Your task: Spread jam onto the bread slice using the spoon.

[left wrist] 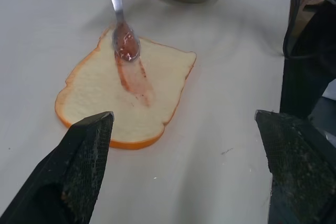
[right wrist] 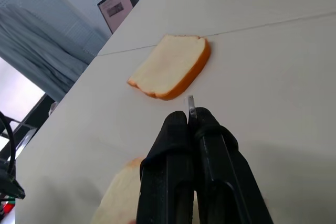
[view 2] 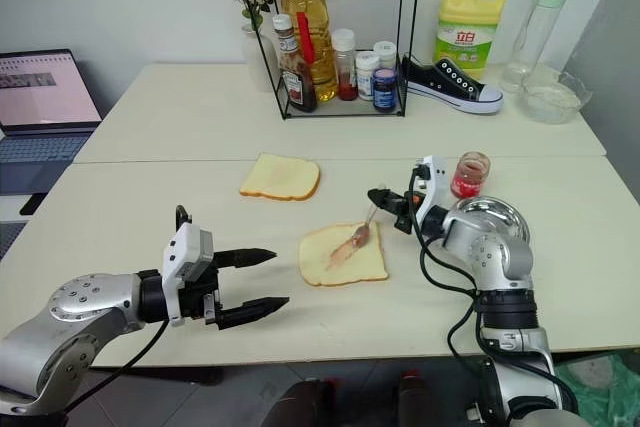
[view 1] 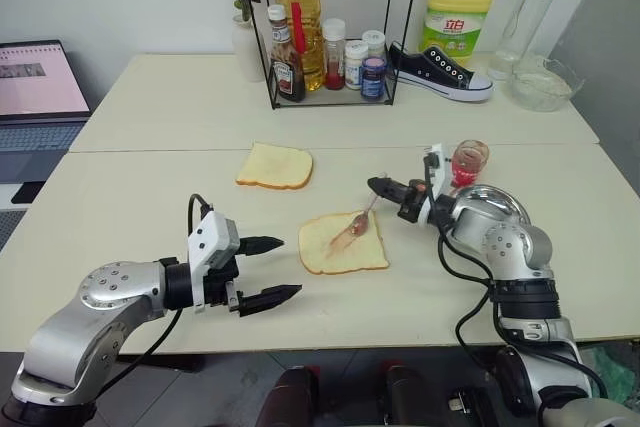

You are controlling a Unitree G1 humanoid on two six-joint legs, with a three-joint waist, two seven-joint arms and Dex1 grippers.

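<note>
Left wrist view: the spoon (left wrist: 125, 38) is held with its bowl on the bread slice (left wrist: 126, 93), upper middle of frame, a thin jam streak (left wrist: 134, 77) behind it.
My right claw (view 1: 383, 187): closed on the spoon handle.
My left claw (view 1: 268, 272): wide apart, holding nothing.
Advice: I should keep the bowl flat and press lightly, sweeping toward the bare crumb.

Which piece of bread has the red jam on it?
The pale squarish bread slice nearer the robot, with a red jam streak and the silver spoon touching it. The other yellower bread slice, farther back, is plain.
</note>
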